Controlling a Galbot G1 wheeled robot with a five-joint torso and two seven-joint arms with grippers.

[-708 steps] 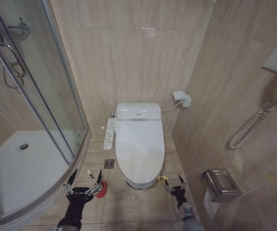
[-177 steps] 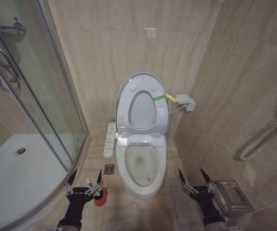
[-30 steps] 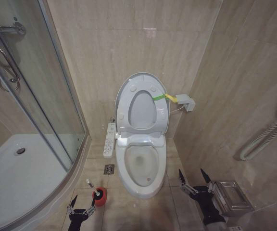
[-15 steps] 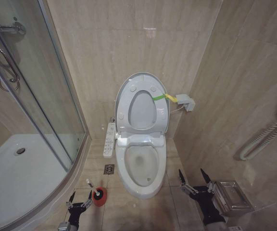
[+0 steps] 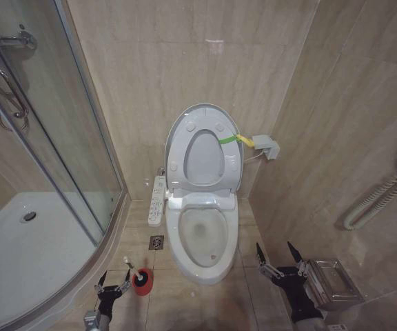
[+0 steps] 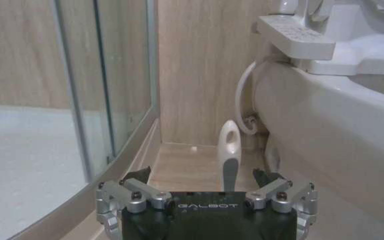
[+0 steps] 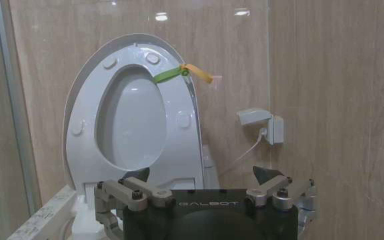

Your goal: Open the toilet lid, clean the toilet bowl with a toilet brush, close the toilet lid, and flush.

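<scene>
While hovering low over the floor tiles with fingers spread wide, left gripper [image 5: 113,283] points at the toilet brush [image 5: 135,274] standing in its red cup holder [image 5: 142,282] just beside the toilet bowl [image 5: 200,238]. Right gripper [image 5: 279,261], likewise spread wide and holding nothing, beside the bowl's other flank. Toilet lid [image 5: 204,147] raised upright against the wall.

The floor [image 5: 188,303] is made of big tan tiles. The white toilet bowl [image 5: 200,238] stands on it by the back wall. A small square drain [image 5: 156,242] sits in the floor just beside the toilet. The red cup [image 5: 143,283] with the toilet brush [image 5: 132,270] stands near the shower tray [image 5: 26,255].
</scene>
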